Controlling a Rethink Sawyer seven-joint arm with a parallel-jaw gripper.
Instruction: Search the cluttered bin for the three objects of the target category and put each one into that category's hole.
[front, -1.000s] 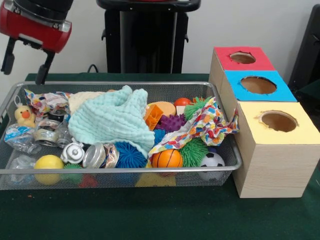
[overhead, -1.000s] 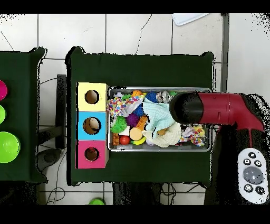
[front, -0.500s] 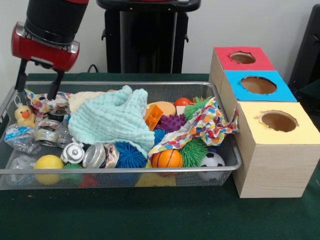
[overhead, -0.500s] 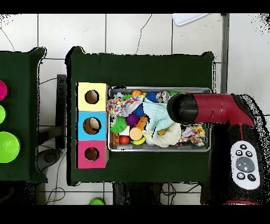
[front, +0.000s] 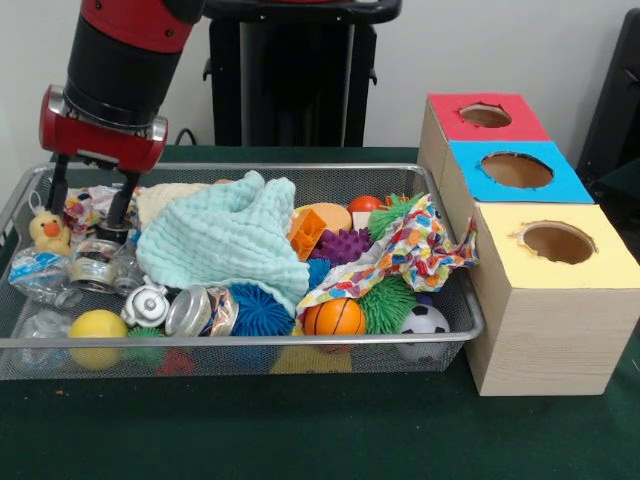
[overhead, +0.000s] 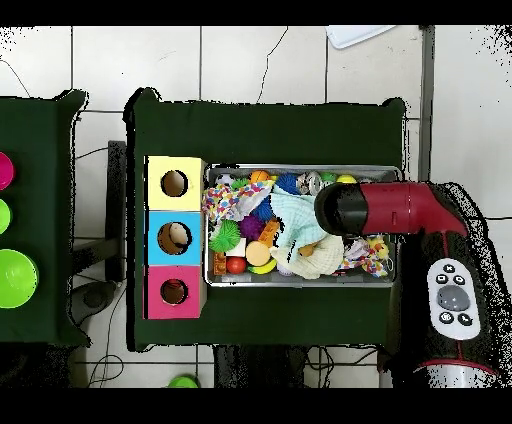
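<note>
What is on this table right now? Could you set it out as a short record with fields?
Container: wire mesh bin on a green cloth table
Robot: red and black arm; gripper with fingers open, lowered into the bin's end farthest from the boxes, in the front view
Beneath the gripper: patterned cloth scrap, yellow plush duck beside it
Middle of bin: mint green knitted cloth
Front row: orange mini basketball, small soccer ball, yellow ball
Sorting boxes: red-topped box, blue-topped box, yellow-topped box, each with a round hole
</note>
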